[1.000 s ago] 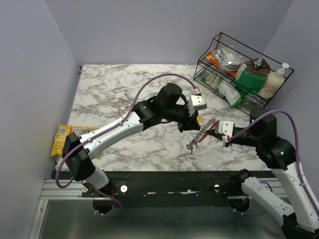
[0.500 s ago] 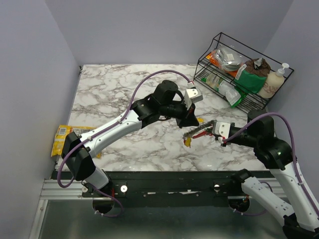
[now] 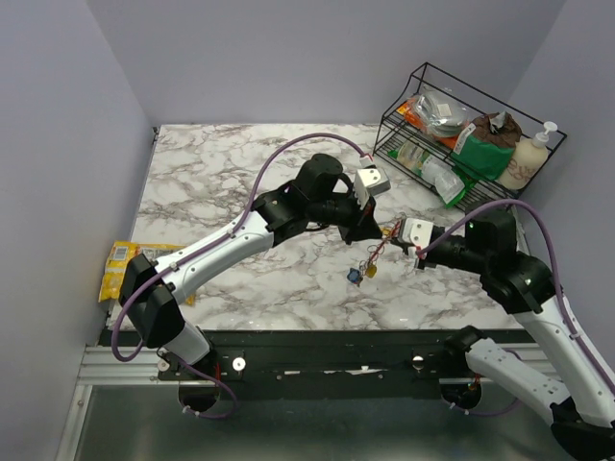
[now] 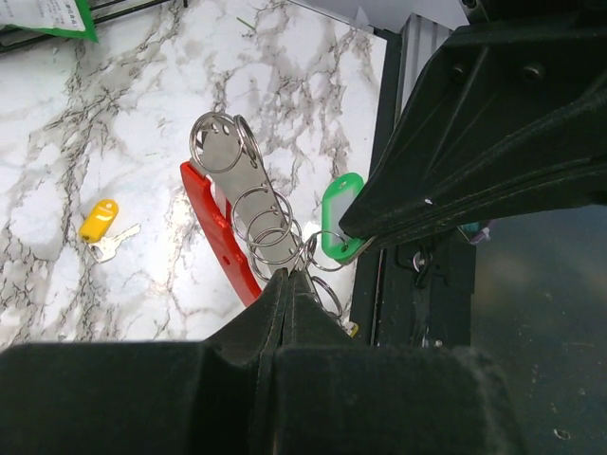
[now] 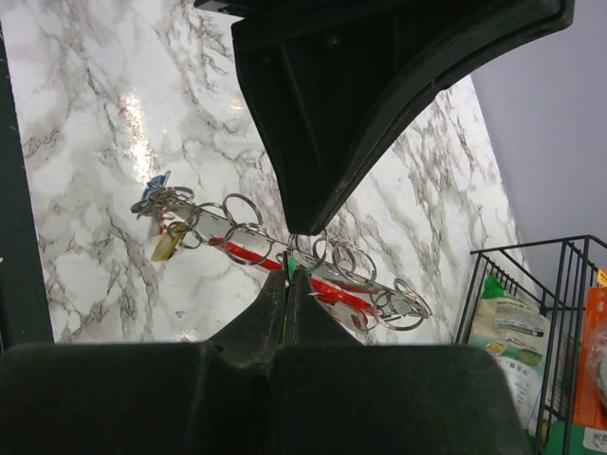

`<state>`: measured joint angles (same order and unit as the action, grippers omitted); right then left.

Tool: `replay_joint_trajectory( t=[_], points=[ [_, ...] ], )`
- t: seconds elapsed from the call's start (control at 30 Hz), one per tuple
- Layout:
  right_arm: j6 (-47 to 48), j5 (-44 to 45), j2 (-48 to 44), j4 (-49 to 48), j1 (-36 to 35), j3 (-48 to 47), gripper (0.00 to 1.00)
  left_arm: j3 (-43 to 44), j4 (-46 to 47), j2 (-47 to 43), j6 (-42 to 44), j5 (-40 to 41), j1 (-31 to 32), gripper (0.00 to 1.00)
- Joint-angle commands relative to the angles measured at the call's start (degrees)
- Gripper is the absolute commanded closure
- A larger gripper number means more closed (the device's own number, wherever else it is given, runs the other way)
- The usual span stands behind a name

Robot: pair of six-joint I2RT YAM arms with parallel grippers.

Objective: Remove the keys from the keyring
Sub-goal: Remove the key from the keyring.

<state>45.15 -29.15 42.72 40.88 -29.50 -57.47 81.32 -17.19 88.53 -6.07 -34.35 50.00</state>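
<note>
Both jaws are shut mid-frame. We see left gripper (image 4: 287, 281) pinching the keyring (image 4: 218, 237), right gripper (image 5: 287, 277) clamping the green key (image 4: 340, 210).

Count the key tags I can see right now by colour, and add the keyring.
yellow key tag: 2
green key tag: 1
blue key tag: 1
red keyring: 1
Total: 5 (no red key tag in view)
</note>
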Motion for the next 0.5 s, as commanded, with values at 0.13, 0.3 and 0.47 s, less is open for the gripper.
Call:
replay_joint_trajectory(
  t=[0.13,0.3,0.47],
  points=[
    [-0.7,10.1,2.5,-5.8,-4.3,-3.1,0.99,0.8,1.6,1.3,-0.2,0.9,1.0,1.0],
    [1.3,10.4,4.2,-2.7,-6.8,-4.8,0.99,1.6,1.2,2.2,-0.2,1.6,1.5,1.0],
    [5.4,7.7,2.6,2.6,-8.2,-1.8,0.99,1.8,0.8,1.8,-0.5,2.8,1.2,1.0]
  ],
)
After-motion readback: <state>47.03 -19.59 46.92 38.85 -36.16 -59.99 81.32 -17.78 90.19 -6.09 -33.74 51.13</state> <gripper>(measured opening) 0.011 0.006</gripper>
